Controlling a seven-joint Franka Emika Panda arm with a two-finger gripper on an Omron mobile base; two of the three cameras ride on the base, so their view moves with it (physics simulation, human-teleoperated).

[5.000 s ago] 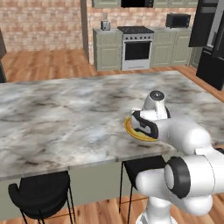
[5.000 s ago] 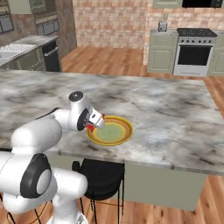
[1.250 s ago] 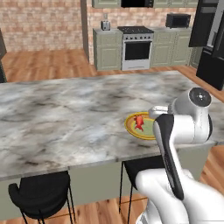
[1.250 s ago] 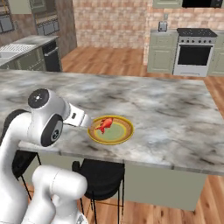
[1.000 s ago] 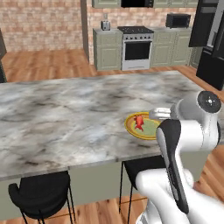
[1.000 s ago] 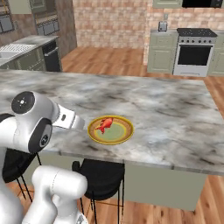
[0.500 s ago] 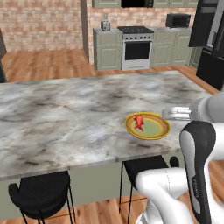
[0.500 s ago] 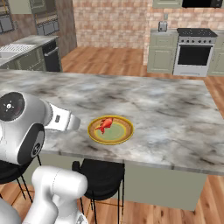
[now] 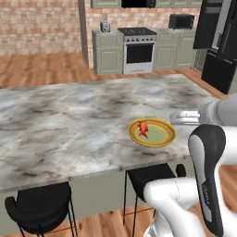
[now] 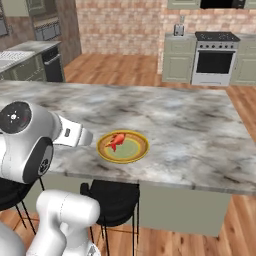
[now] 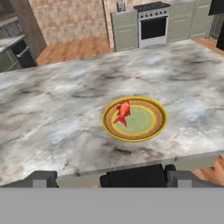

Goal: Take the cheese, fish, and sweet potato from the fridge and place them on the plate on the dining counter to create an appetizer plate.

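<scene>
Fish on plate, gripper empty and wide open.
Left base view: fish (image 9: 143,129) lies on the left part of the plate (image 9: 163,140) near the counter (image 9: 69,125) front edge. Right base view: same fish (image 10: 116,141), plate (image 10: 135,154). Hand view: gripper (image 11: 112,179) fingertips (image 11: 41,178) spread fully apart, holding nothing, back from the counter edge; black stool (image 11: 135,176) below.

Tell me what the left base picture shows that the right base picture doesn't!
The left base view alone has the tall black fridge at the far right and a dark microwave on the back counter. The right base view alone has a side counter at the far left. Both share the fish lying on the yellow plate, the marble dining counter, the stove and black stools.
</scene>
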